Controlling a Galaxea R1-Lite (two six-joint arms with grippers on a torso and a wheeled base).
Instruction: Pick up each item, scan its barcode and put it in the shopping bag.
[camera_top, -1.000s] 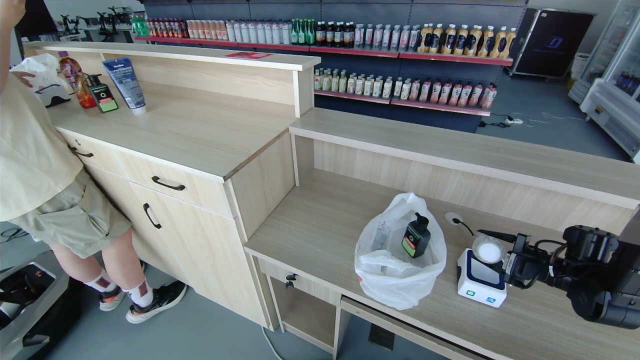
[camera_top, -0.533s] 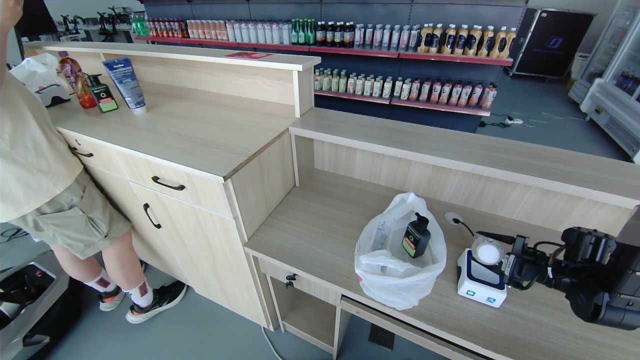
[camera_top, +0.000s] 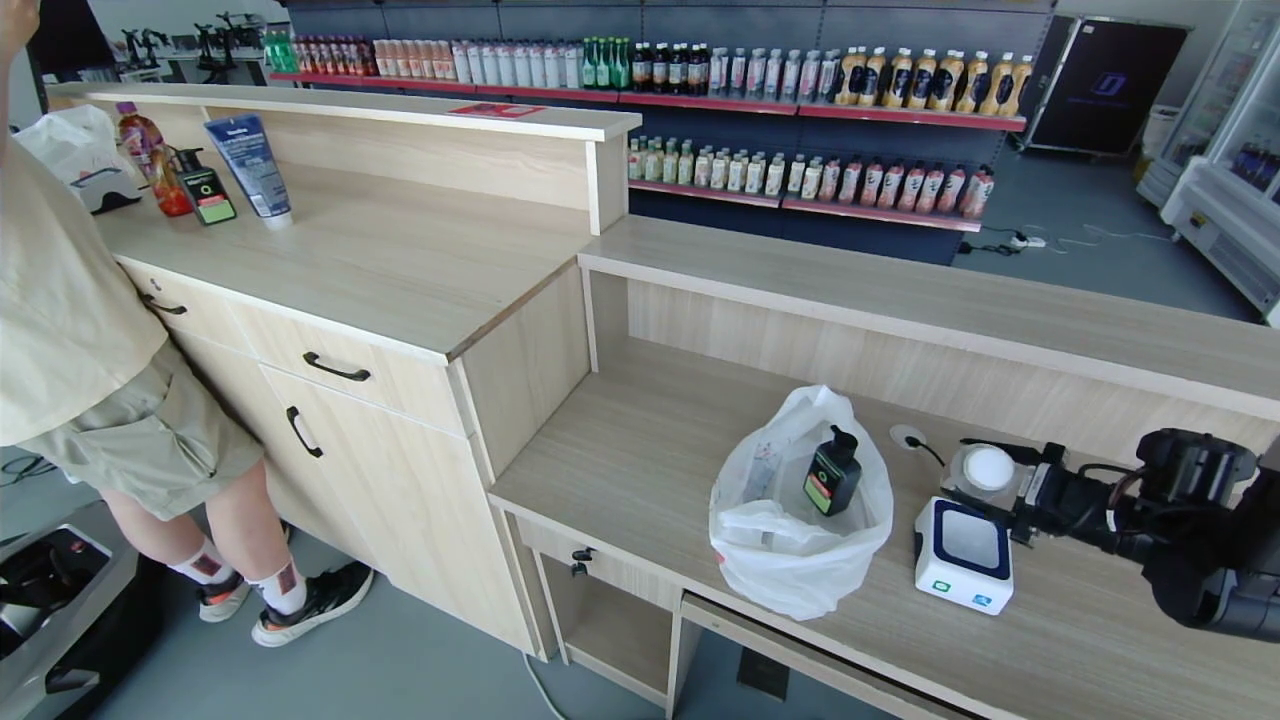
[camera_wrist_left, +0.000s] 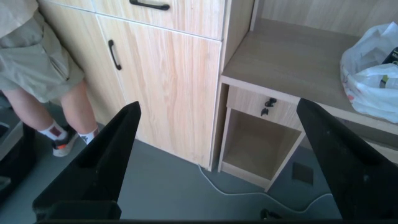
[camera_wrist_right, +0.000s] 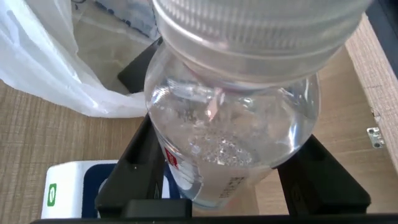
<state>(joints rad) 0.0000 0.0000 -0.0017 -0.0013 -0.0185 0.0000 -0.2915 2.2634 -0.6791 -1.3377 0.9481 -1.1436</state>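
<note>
**newbie_q:** Where's the bottle right now, and which arm is actually doing anything?

**rig_watcher:** The right gripper is pinching it round the body, one finger on each side. It's held off the desk, and looks roughly upright to me, with the cap on top and the long axis running up-down across the fingers. The scanner sits just below the gripper, slightly to the robot's side of it.

**newbie_q:** And the bag?

**rig_watcher:** The bag is off to the gripper's left, past the scanner. Its mouth is open upward and there's a pump bottle standing inside. So I'd guess the move is a carry to the left, then lowering it in bottom first. The left gripper is spread wide and empty over the floor, well away from everything, so the right arm is much nearer.
</note>
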